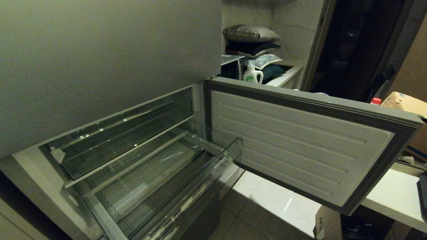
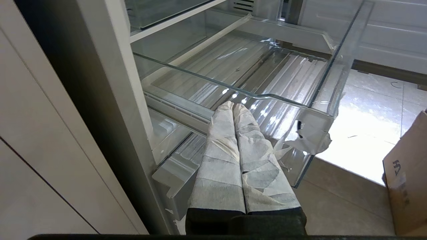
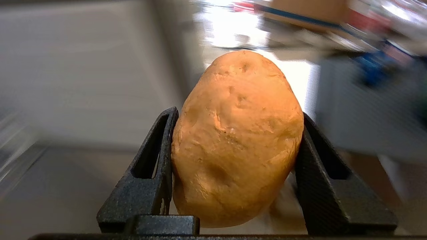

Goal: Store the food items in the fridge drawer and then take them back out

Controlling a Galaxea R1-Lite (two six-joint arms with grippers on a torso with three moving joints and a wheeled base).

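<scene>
Right hand (image 3: pixel 233 173) gripped the tan-brown, matte, dimpled potato (image 3: pixel 237 140) across its middle, black fingers (image 3: pixel 160 156) at 9 and 3 o'clock. Judged firm, moderately heavy, not slippery; mid-girth hold suits. Left hand (image 2: pixel 233 108), paper-wrapped, pressed shut, hovered at the wide clear ribbed plastic fridge drawer (image 2: pixel 327 100), empty.

1. The pulled-out fridge drawer (image 1: pixel 173 186) shows only its bare ribbed floor.
2. The tiled floor (image 1: pixel 267 203) carries a cardboard box (image 1: pixel 328 223) beside the white counter (image 1: pixel 393 196).
</scene>
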